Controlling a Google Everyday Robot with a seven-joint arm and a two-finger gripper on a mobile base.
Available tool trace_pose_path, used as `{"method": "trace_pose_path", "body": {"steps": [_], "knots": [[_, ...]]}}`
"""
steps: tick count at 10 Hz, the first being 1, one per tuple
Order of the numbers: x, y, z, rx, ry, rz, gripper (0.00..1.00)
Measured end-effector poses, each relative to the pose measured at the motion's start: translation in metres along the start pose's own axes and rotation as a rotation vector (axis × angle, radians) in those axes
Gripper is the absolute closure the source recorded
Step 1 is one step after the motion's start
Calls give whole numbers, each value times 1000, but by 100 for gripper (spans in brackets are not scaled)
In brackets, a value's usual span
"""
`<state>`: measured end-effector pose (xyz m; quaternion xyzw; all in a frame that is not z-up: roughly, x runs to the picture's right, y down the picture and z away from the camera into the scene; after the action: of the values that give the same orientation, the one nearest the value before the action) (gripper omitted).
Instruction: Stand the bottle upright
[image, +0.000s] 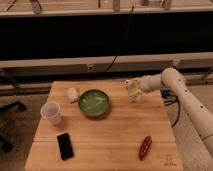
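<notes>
gripper (133, 88): whitish, at the far right table edge
bowl (94, 103): green
cup (51, 112): white
phone (65, 146): black
table (115, 140): light wood grain

We're looking at a lab or test room here. A pale wooden bench (115, 135) stands on a plain floor, with a long rail (75, 64) and dark panelling along the far wall, a cable (121, 42) dropping down it, and an office chair's base (7, 137) at near left. The white arm's end effector (133, 90) hovers at the bench's far right.
</notes>
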<state>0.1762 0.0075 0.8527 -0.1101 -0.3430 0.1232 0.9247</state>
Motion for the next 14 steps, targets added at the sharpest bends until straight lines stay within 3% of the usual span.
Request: {"method": "trace_pose_path", "body": {"steps": [2, 5, 7, 11, 14], "knots": [[-1, 8, -5, 6, -2, 9, 100], [-11, -12, -25, 80, -52, 85, 100], [-25, -27, -43, 113, -119, 138, 100], [-12, -26, -40, 119, -246, 272, 100], [-5, -20, -26, 110, -289, 323, 100]]}}
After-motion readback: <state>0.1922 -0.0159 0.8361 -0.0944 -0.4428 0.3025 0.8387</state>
